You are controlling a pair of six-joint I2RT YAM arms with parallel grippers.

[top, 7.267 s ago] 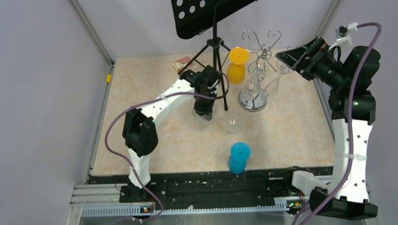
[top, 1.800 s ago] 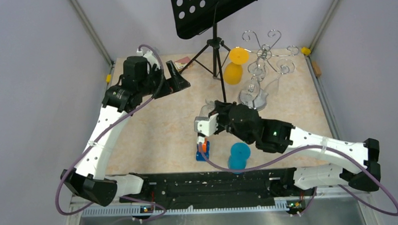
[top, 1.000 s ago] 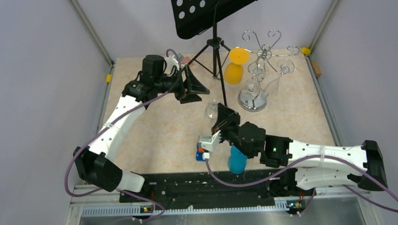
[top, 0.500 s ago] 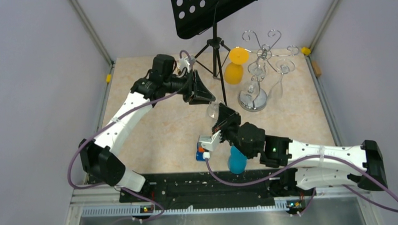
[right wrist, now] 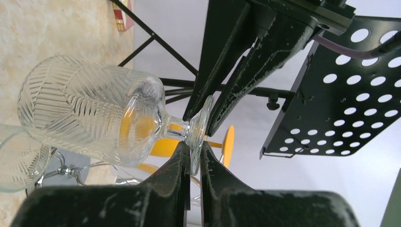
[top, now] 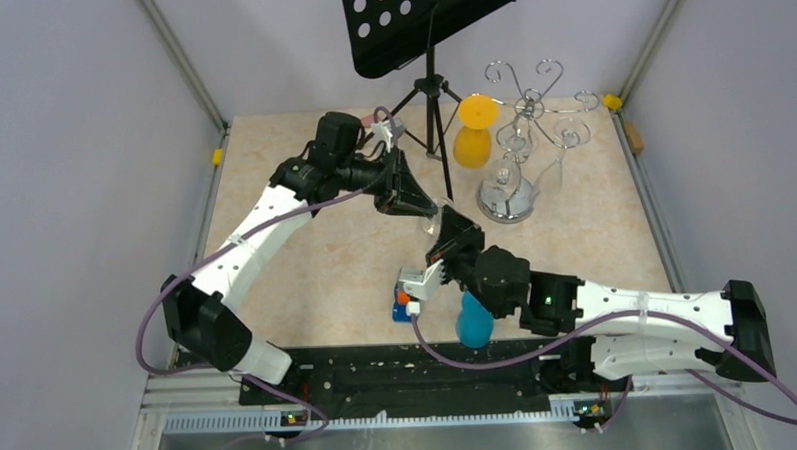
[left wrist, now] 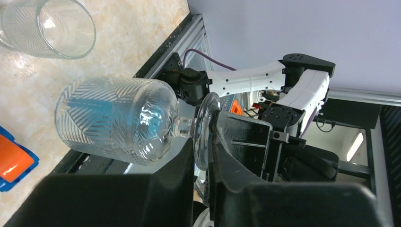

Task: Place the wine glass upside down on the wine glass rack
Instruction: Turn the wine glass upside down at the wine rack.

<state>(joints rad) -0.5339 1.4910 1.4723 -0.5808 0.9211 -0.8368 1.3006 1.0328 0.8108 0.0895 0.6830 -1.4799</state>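
The wine glass (right wrist: 90, 113) hangs upside down in mid-air above the desk (top: 305, 248), apart from the wine glass rack (top: 507, 196) standing farther back and to the right. The right claw (right wrist: 195, 149) is clenched on the glass's foot. The left claw (left wrist: 202, 151) pinches the same foot from the opposite edge.

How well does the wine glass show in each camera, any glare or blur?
Top external: clear ribbed wine glass nearly lost against beige table. Left wrist: sharp, white glints on its bowl. Right wrist: sharp against the pale wall.
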